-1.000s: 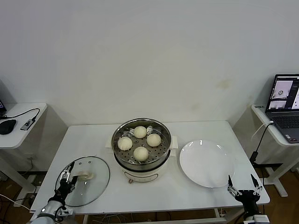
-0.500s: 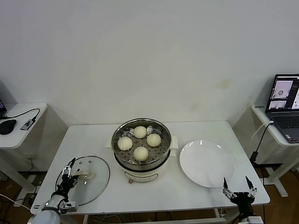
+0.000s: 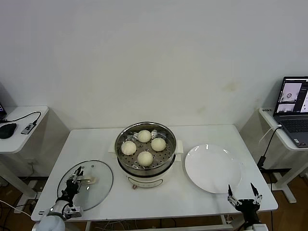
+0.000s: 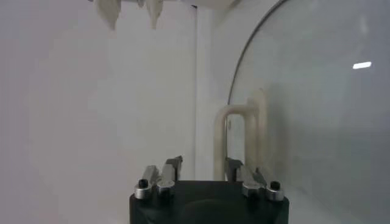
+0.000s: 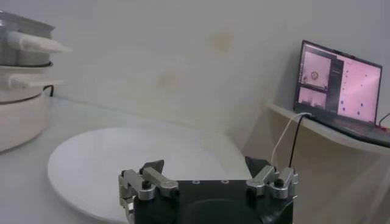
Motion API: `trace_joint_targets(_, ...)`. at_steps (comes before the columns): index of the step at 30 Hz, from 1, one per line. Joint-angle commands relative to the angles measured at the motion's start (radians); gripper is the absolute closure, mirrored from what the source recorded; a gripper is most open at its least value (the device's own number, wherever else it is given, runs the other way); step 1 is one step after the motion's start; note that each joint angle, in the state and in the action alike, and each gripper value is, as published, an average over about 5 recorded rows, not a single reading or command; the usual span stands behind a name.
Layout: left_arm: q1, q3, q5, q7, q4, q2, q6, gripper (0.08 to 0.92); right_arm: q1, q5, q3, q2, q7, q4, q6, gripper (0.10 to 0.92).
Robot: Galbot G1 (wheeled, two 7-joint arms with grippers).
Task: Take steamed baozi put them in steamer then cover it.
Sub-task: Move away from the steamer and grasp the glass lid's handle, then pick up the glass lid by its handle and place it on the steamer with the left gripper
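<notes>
So all four steamed baozi [image 3: 144,146] are sitting on the perforated tray inside the steamer [image 3: 145,154], mid-desk [image 3: 192,199]. The cover [image 3: 85,186] is lying flat on the desk off to the steamer's left, not on the pot. The left gripper [image 3: 75,180] is down at the cover's cream handle [image 4: 239,137], jaws partly drawn in but not clamped on it. The right gripper [image 3: 244,196] hangs at the desk's front edge, just beside the white plate [image 3: 213,168], jaws spread wide with nothing between them.
</notes>
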Motion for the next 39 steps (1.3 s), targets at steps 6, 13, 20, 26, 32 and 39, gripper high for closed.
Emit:
trace_joint_targets(6, 0.002, -0.006, -0.031, -0.039, 0.009, -0.004, -0.033, 0.794, -0.004, -0.011, -0.006, 0.002, -0.001, 0.003, 0.003, 0.203)
trace_joint_targets(13, 0.090, -0.043, -0.042, -0.062, -0.128, 0.013, 0.005, 0.847, -0.008, -0.022, -0.014, 0.000, -0.003, 0.009, 0.007, 0.203)
trace_joint_targets(20, 0.156, -0.104, -0.052, -0.029, -0.322, 0.062, 0.106, 0.847, -0.015, -0.029, -0.031, -0.007, -0.005, 0.024, 0.007, 0.203)
trace_joint_targets(26, 0.154, -0.156, -0.130, 0.057, -0.417, 0.142, 0.163, 0.847, -0.025, -0.031, -0.039, -0.017, -0.006, 0.037, 0.010, 0.203)
trace_joint_targets(32, 0.104, -0.157, -0.205, 0.131, -0.481, 0.234, 0.199, 0.847, -0.028, -0.036, -0.043, -0.021, -0.007, 0.039, 0.013, 0.203)
trace_joint_targets(39, 0.014, -0.078, -0.292, 0.193, -0.534, 0.336, 0.249, 0.847, -0.029, -0.054, -0.050, -0.013, -0.007, 0.039, 0.017, 0.203)
